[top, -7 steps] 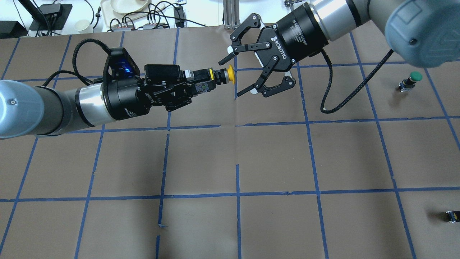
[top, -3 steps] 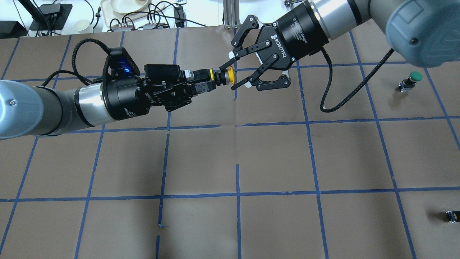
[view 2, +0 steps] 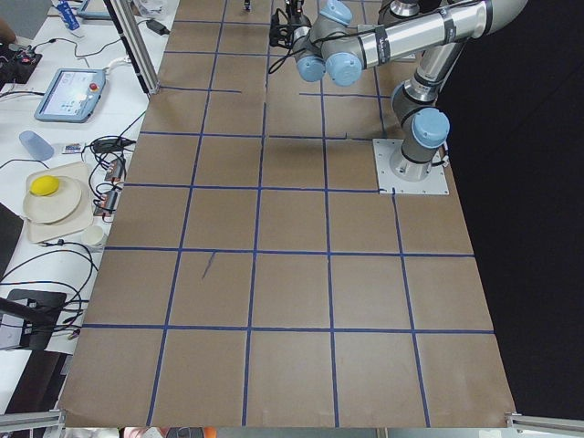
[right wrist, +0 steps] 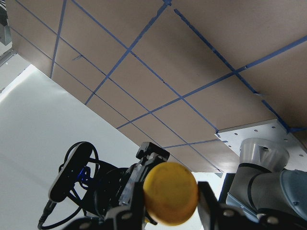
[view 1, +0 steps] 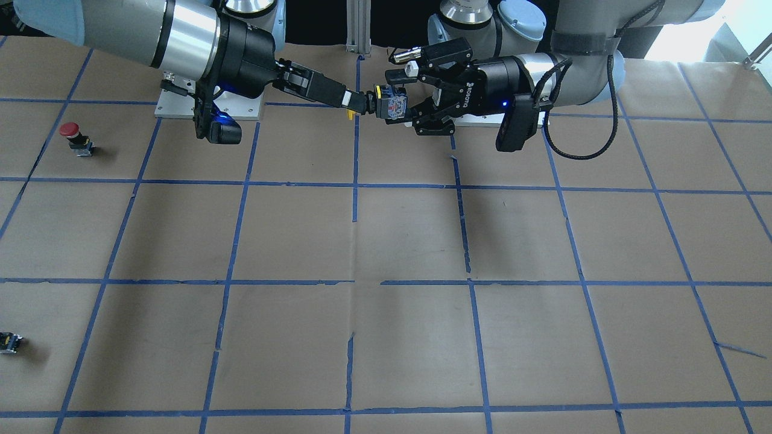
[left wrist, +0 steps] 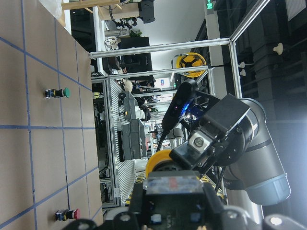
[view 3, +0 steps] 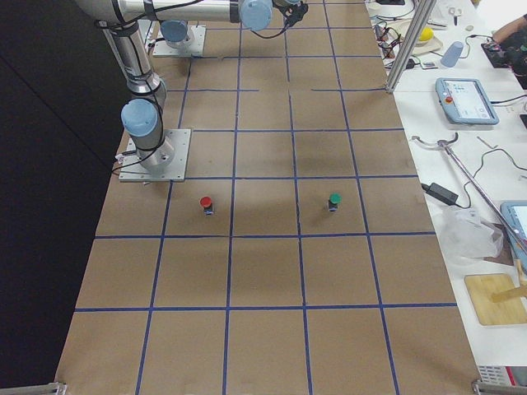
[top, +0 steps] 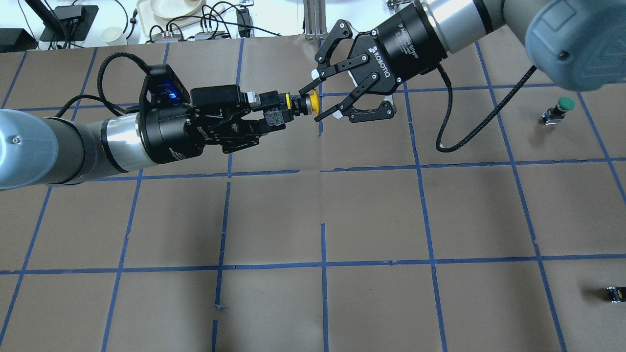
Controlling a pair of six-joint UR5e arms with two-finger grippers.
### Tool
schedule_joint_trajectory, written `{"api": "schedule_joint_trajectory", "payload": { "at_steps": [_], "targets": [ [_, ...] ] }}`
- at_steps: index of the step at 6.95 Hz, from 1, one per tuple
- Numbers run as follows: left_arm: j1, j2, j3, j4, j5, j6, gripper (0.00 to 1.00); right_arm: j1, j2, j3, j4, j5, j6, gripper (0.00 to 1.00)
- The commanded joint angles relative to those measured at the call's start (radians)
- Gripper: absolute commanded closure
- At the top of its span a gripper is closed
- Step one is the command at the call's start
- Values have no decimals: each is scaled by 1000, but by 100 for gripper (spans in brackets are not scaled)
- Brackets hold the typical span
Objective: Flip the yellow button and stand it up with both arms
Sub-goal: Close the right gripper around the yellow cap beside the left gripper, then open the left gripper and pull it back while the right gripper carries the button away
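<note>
The yellow button (top: 314, 101) is held in the air, lying sideways, over the far middle of the table. My right gripper (top: 313, 103) is shut on its yellow cap, which shows at the lower middle of the right wrist view (right wrist: 170, 191). My left gripper (top: 266, 112) is on the button's black-and-grey body (view 1: 392, 105), with its jaws slightly parted on either side of it. In the front-facing view the right gripper (view 1: 362, 103) comes in from the left and the left gripper (view 1: 405, 96) from the right. The left wrist view shows the button body close up, with the cap (left wrist: 160, 160) behind it.
A green-capped button (top: 562, 105) stands at the far right. A red-capped button (view 1: 71, 131) stands near the right arm's base. Its body shows at the right edge of the top view. Cables and dishes lie beyond the table's far edge.
My right gripper moved in and shut on the yellow cap. Since then my left gripper's fingers have spread a little off the button's body. Neither arm has moved otherwise.
</note>
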Motion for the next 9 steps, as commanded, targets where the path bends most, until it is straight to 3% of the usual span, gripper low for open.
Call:
{"api": "schedule_joint_trajectory", "payload": {
  "at_steps": [1, 2, 3, 5, 7, 9],
  "targets": [
    [2, 2, 3, 1, -1, -18, 0, -8, 6, -2, 3, -7, -4, 77],
    [18, 2, 24, 9, 33, -76, 0, -15, 4, -2, 2, -22, -14, 77],
    [29, -18, 78, 15, 183, -127, 0, -28, 1, -4, -5, -82, -36, 77],
    [69, -43, 145, 38, 316, -233, 0, -71, -34, -2, -5, -195, -65, 77],
    [110, -72, 164, 93, 461, -255, 0, -114, -83, 5, 0, -449, -312, 76],
    [110, -94, 164, 273, 599, -374, 0, -132, -100, 7, 3, -695, -542, 77]
  ]
}}
